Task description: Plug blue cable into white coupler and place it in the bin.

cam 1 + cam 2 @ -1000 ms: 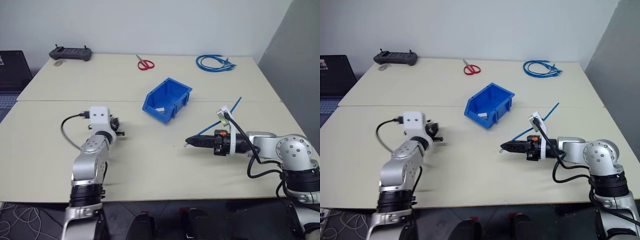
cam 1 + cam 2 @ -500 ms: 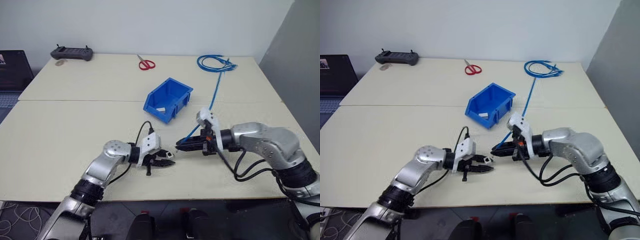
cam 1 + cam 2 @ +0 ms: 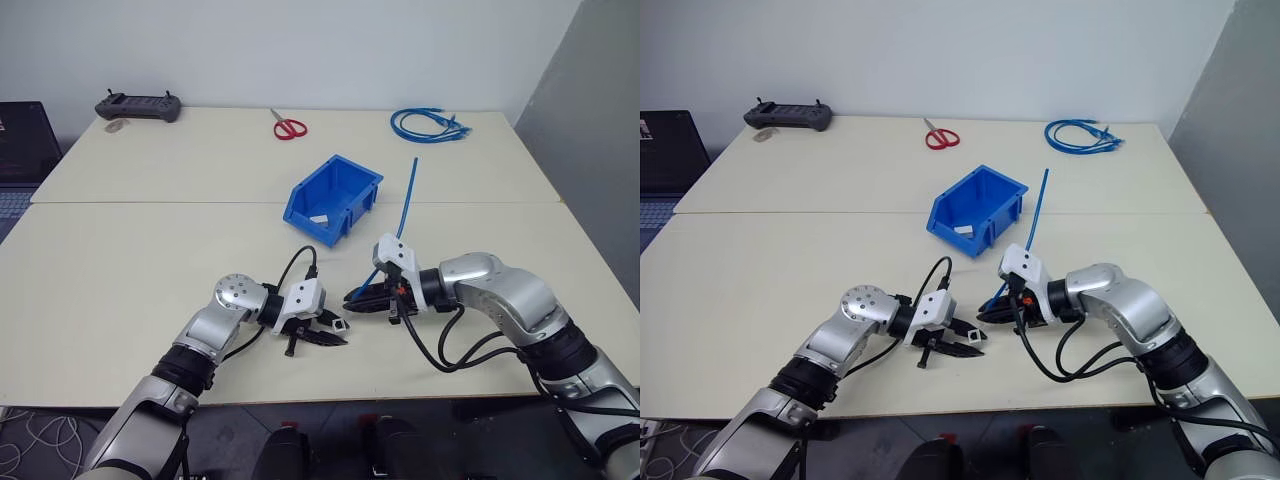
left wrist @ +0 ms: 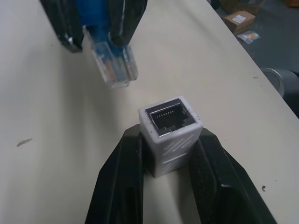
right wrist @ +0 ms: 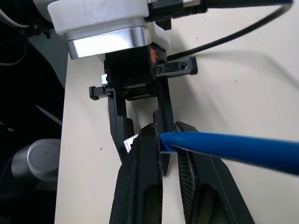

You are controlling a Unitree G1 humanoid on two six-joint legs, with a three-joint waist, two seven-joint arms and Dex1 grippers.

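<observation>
My left gripper point(image 3: 336, 333) is shut on the white coupler point(image 4: 170, 132), whose dark socket faces outward. My right gripper point(image 3: 352, 298) is shut on the blue cable point(image 3: 404, 207) just behind its clear plug point(image 4: 112, 64). The plug hangs a short way from the coupler's socket, apart from it. The cable's free end sticks up and back over the table. Both grippers meet over the near middle of the table point(image 3: 120, 260), in front of the bin point(image 3: 334, 198). A small white item lies inside the bin.
A coiled bundle of blue cables point(image 3: 430, 124) lies at the far right. Red scissors point(image 3: 288, 125) sit at the far middle and a dark controller point(image 3: 139, 105) at the far left. A grey wall stands along the table's right side.
The left arm swung from the left side to the near middle, holding the coupler. The right gripper moved left toward it and rolled, swinging the cable's free end upright.
</observation>
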